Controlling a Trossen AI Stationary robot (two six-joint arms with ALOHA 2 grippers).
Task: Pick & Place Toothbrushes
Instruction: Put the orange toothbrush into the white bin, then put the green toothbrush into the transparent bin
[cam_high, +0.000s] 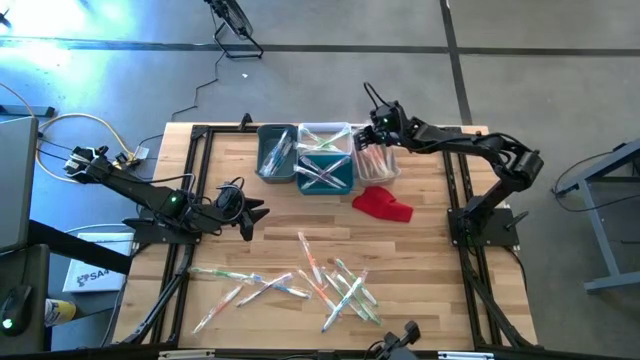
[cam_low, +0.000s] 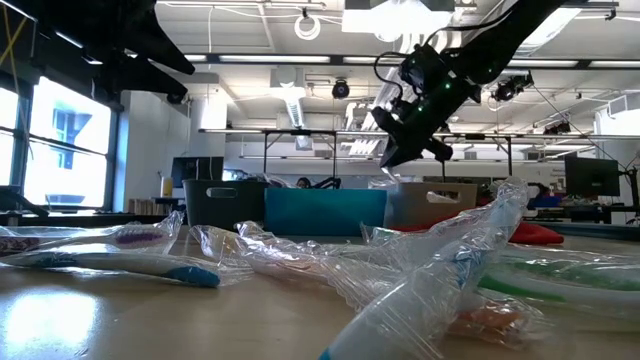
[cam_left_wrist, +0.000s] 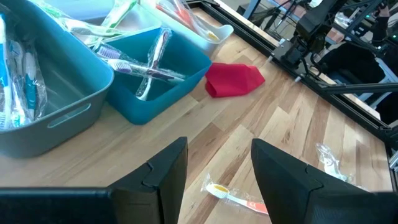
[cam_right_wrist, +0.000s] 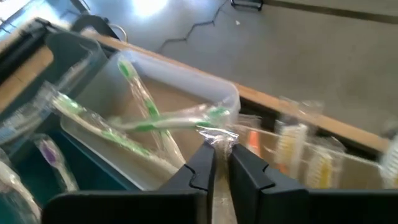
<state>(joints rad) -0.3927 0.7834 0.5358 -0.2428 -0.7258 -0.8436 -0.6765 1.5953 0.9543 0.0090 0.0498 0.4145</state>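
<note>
Between the right gripper (cam_right_wrist: 221, 163) jaws, nearly closed, a toothbrush (cam_right_wrist: 163, 122) wrapper is pinched above the clear bin (cam_right_wrist: 186, 81); release should be completed only once centred. Left gripper (cam_left_wrist: 217, 165) is parked partly open, empty.

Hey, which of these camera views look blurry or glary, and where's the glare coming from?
Low view: the wrapped toothbrushes nearest the lens are out of focus, and ceiling lights and the left windows burn bright. Right wrist view: soft with motion blur around the right gripper and the white bin. High view: a bright glare patch at the top left corner. Left wrist view: sharp and evenly lit over the teal bin.
</note>
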